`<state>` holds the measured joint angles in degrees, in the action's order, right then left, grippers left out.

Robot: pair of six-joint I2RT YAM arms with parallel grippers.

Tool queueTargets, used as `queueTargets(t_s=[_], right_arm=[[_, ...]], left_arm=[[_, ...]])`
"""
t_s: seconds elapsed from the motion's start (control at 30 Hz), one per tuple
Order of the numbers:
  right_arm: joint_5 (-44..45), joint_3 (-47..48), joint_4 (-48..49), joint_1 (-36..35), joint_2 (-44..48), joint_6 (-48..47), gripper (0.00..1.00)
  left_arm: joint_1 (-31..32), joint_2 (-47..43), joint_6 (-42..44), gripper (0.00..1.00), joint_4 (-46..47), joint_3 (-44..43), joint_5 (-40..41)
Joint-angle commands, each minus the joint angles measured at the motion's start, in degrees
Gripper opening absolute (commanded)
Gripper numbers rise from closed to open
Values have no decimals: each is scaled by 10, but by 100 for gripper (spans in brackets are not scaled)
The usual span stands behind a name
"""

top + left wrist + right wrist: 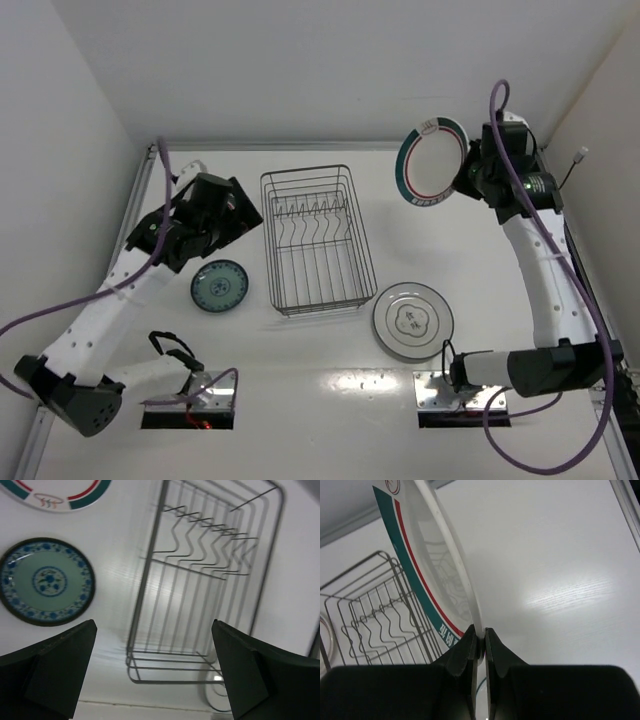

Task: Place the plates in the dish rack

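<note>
The right gripper point(480, 640) fills the bottom of its wrist view, its dark fingers point(462, 655) pressed together on the rim of a white teal-rimmed plate point(437, 575). The plate stands on edge, running up to the upper left of the frame. A thin red line runs inside its teal band. Small white characters are printed on the band near the fingers, and a red mark sits at the top; both are too small to read.

In the top view this plate is off the table point(300, 390) at upper right, apart from the far right corner of the dish rack point(317, 240). The wire rack sits at centre with no plate between its prongs.

A small teal patterned plate point(220, 286) lies flat just left of the rack, and a grey-white plate point(412, 321) lies near its near right corner.

The left gripper point(154, 625) hangs to the left of the rack, fingers point(65, 660) wide apart. A second teal-rimmed plate point(55, 495), with a ring emblem, shows at that view's upper left edge.

Bare table runs between the rack and the right wall.
</note>
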<state>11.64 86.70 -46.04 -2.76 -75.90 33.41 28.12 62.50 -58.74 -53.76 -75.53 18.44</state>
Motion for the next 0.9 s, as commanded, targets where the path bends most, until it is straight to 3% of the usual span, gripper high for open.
queueTargets(t_s=[0.0, 0.27, 0.53, 0.87], right_arm=[[64, 35, -48, -46, -29, -18, 0], [167, 133, -112, -193, -120, -12, 0], [211, 304, -168, -246, -265, -19, 0], [219, 314, -164, -262, -343, -33, 0]], left_arm=[[6, 46, 43, 100, -42, 16, 53], [-60, 121, 128, 100, -47, -56, 107], [-139, 149, 150, 100, -48, -71, 102], [-237, 168, 159, 100, -70, -59, 113]])
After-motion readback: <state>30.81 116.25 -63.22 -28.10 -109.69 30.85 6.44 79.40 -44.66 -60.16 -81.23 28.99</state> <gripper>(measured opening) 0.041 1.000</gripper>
